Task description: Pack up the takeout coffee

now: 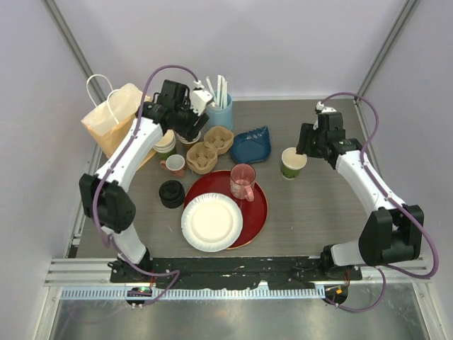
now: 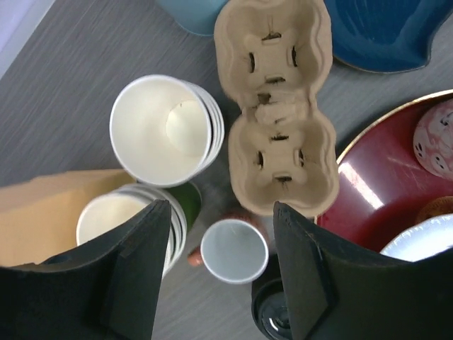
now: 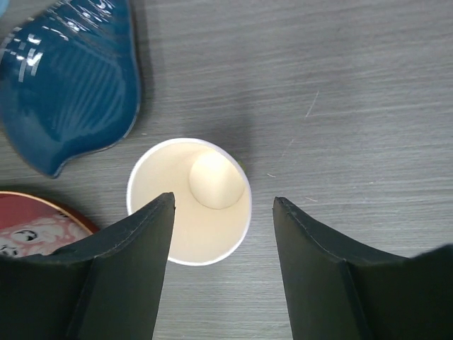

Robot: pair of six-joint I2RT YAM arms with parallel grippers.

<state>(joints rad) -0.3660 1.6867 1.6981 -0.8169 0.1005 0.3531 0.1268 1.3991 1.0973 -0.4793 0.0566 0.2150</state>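
Clutter crowds the left side: one moulded cup carrier (image 2: 279, 99) with two wells, two stacks of lidless cups (image 2: 166, 127), a small mug (image 2: 233, 250), a paper bag (image 1: 113, 117) and a pile of black lids (image 1: 172, 193). One red plate (image 1: 260, 202) bears a white paper plate (image 1: 211, 222) and a pink mug (image 1: 243, 182). A single green cup (image 1: 293, 163) stands upright on the right of the table (image 1: 333, 227), lidless, cream inside, near the blue shell dish (image 3: 67, 78). The right gripper (image 3: 223, 204) hovers over it, released. The left gripper (image 2: 221, 209), fingers apart and empty, hangs above the small mug.
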